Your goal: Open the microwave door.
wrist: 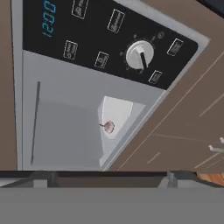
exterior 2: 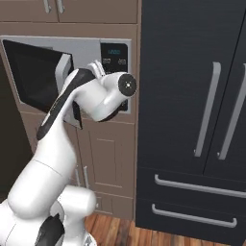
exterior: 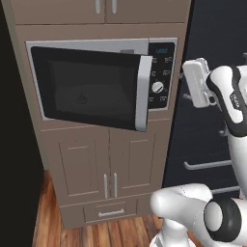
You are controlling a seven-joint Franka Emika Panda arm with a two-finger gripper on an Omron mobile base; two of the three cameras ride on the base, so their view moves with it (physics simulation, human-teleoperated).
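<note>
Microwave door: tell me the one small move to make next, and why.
Probably swing the hand left, behind the door's free edge, and push it wider. The microwave door stands only partly ajar, its handle swung out from the control panel. The gripper sits right of the handle and holds nothing, facing the dial; its finger state cannot be told.

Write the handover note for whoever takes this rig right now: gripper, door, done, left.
Gripper: off the microwave door, right of its handle, facing the control panel; open or shut cannot be told.
Door: ajar, swung out on its left hinge, vertical silver handle free.
Microwave: pale interior partly exposed, a small red item inside.
Done: door opened partway.
Left: probably swing it wider.
</note>
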